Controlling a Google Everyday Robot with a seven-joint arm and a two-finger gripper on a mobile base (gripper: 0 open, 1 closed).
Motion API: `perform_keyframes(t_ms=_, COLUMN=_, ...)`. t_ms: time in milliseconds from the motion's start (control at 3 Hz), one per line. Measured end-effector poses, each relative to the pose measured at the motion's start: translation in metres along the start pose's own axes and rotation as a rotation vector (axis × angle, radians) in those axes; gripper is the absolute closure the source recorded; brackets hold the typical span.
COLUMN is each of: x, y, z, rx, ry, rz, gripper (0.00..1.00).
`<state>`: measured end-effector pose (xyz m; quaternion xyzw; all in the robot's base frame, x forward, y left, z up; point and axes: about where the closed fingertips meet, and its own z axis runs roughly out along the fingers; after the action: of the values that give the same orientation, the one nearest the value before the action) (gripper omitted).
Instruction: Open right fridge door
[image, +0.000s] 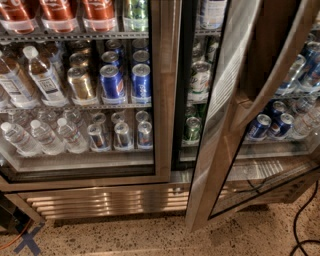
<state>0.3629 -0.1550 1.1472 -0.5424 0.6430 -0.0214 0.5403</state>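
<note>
One right fridge door (216, 140), glass in brushed steel, ajar, gripper unseen

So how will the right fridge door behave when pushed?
Probably rigid and heavy: the right fridge door is glass in a wide steel frame. Already ajar, it should pivot rather than flex. The gripper is not in view.
</note>
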Motion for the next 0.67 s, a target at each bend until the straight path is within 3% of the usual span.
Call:
perform_keyframes(t_ms=333, x=0.004, y=-0.0027, z=-0.0025, rx=0.0, ry=0.0, rz=0.0, gripper=1.0)
perform_keyframes(t_ms=667, x=0.0037, y=-0.0027, z=-0.0026, rx=0.0, ry=0.0, rz=-0.001, gripper=0.81)
